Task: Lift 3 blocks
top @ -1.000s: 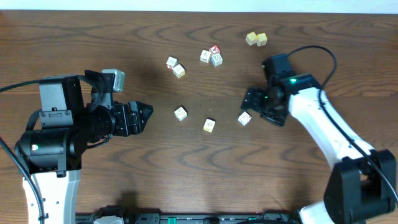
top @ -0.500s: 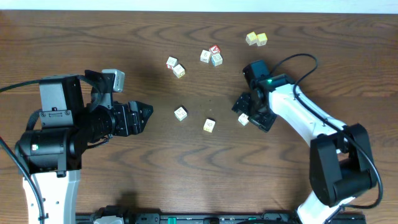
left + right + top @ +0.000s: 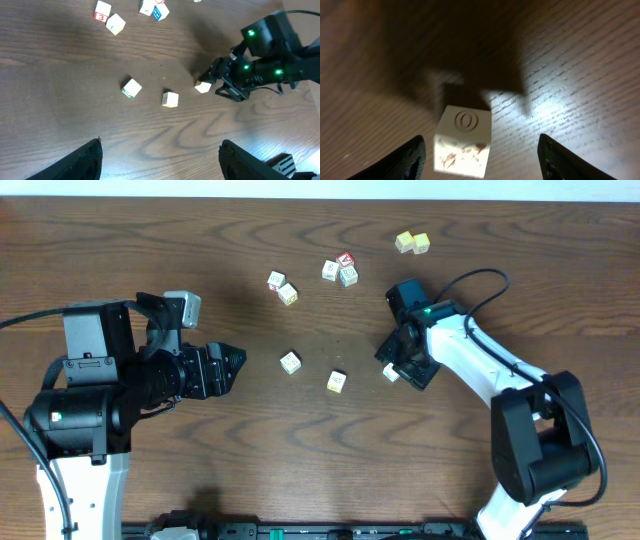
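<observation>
Right gripper (image 3: 481,160) hung released astride small cream-white wooden letter cube (image 3: 464,142) | judged light, stiff | pinch opposite flat faces

left block (image 3: 290,362) | middle block (image 3: 336,381) right of it | right block (image 3: 390,373) at right hand (image 3: 398,362) | all on table (image 3: 300,470)

"O" on block (image 3: 464,142); perhaps "3" on cube (image 3: 102,11)
</observation>
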